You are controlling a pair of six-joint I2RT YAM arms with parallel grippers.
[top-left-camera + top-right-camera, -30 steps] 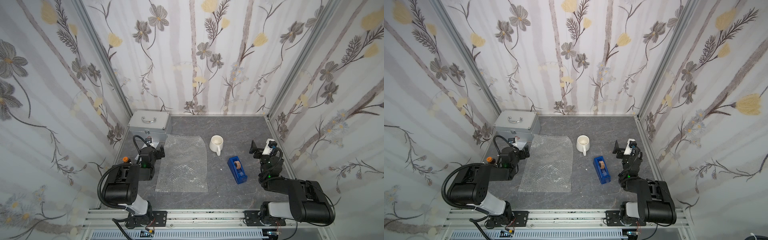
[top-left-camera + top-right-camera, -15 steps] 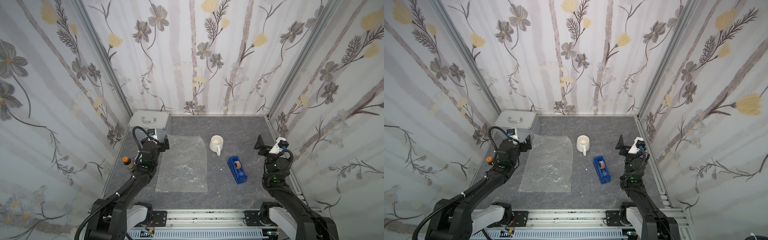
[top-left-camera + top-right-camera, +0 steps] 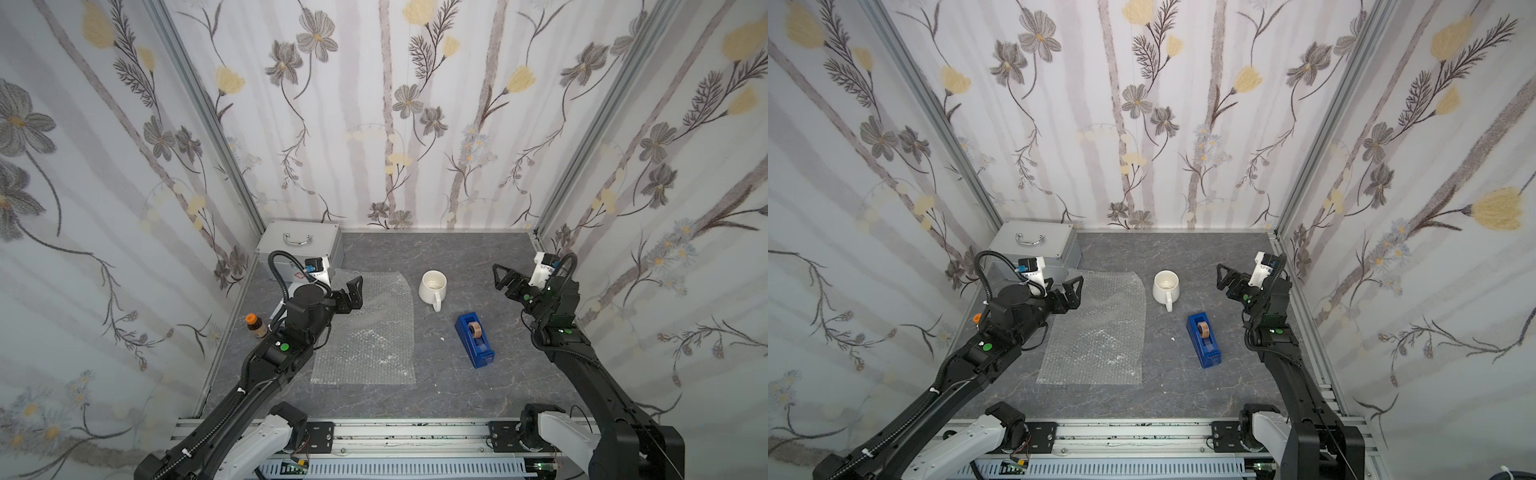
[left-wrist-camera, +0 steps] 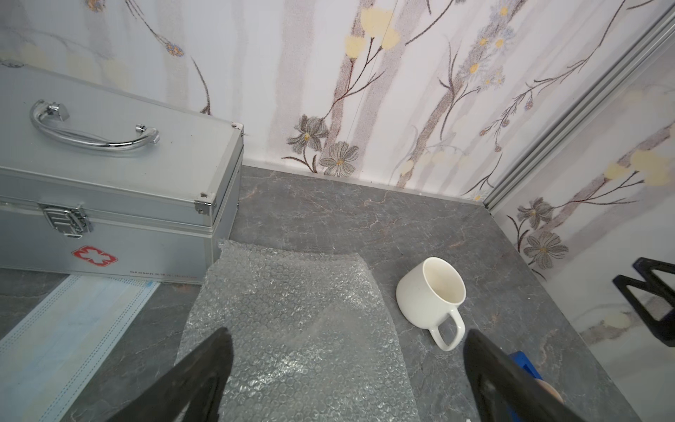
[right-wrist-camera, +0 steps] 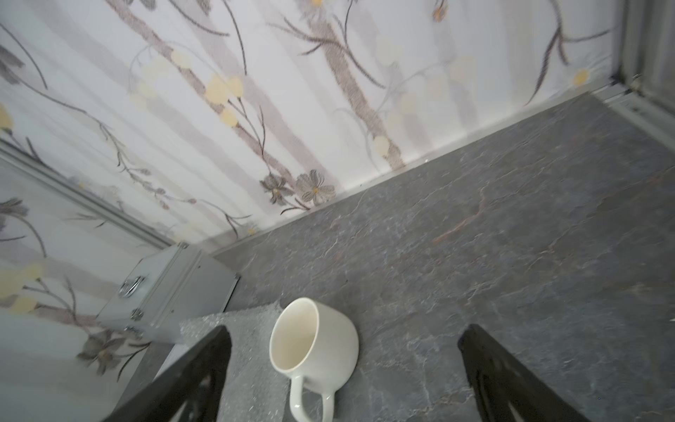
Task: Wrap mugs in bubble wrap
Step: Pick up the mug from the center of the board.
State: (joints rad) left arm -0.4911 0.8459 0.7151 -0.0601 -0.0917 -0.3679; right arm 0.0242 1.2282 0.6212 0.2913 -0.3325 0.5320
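Walls [image 3: 374, 124] papered with grey and yellow flowers close in 3 sides of a grey stone-patterned table [image 3: 457, 257]. 2 black arms reach in from the near rail, the left arm [image 3: 266, 365] along the left wall and the right arm [image 3: 582, 365] along the right wall.

The bubble wrap [image 3: 370, 332] lies spread flat on the left half of the table, with its far right corner slightly lifted. A shut silver case [image 3: 299, 241] with a carry handle sits in the far left corner, and a pale blue face mask [image 4: 73, 329] lies in front of it, beside the sheet.

The left claw [image 4: 347, 331] hovers over the far left part of the sheet with its jaws wide apart, holding nothing. The right claw [image 5: 347, 328] hangs above the table to the right of the mug, pointed toward it, its jaws also spread wide and empty.

A blue tape dispenser [image 3: 474, 340] lies right of the sheet, near the mug but apart from it. The cream mug [image 3: 432, 286] stands upright on the bare table just beside the sheet's far right corner, not touching it, its handle turned toward the rail. 1 small brown bottle [image 3: 255, 327] with an orange cap stands by the left wall
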